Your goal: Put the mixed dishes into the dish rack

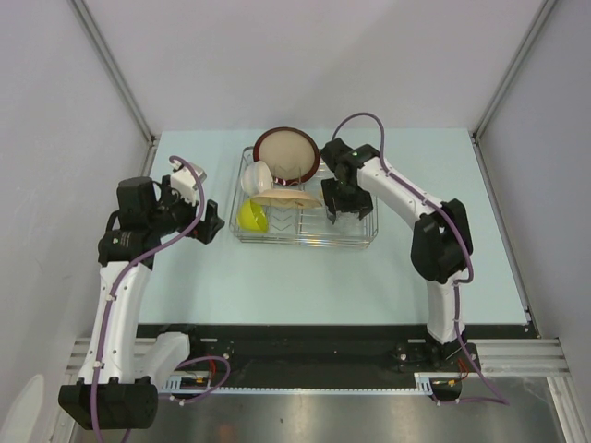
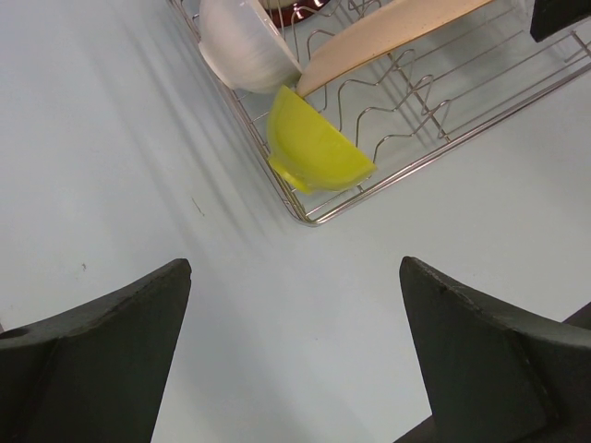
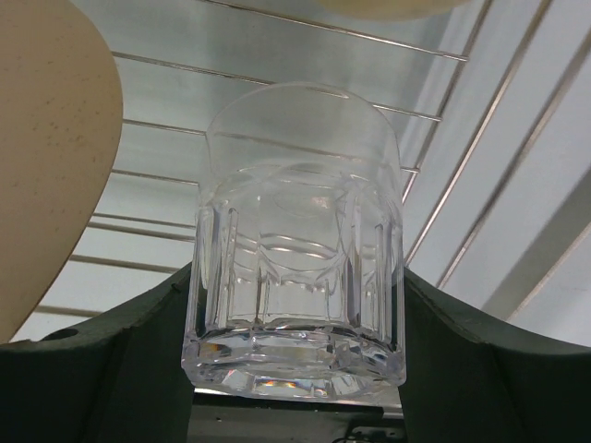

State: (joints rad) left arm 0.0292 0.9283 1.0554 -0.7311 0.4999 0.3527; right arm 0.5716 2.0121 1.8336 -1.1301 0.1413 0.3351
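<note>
The dish rack [image 1: 305, 241] stands mid-table. In it are the dark-red-rimmed plate [image 1: 286, 153] leaning at the back, the white bowl [image 1: 258, 177], the cream plate [image 1: 286, 197] and the lime-green bowl [image 1: 252, 218] on edge at the front left corner. My right gripper [image 1: 336, 218] is over the rack's right half, shut on the small clear glass [image 3: 297, 240], whose base faces the camera above the rack wires [image 3: 351, 34]. My left gripper [image 2: 294, 268] is open and empty over the table left of the rack. What looks like the mug is partly in view beyond the glass.
In the left wrist view the lime bowl [image 2: 319, 148], white bowl [image 2: 245, 41] and cream plate [image 2: 388, 32] sit in the rack's corner [image 2: 309, 220]. The cream plate's edge [image 3: 46, 138] lies just left of the glass. Grey walls enclose the table.
</note>
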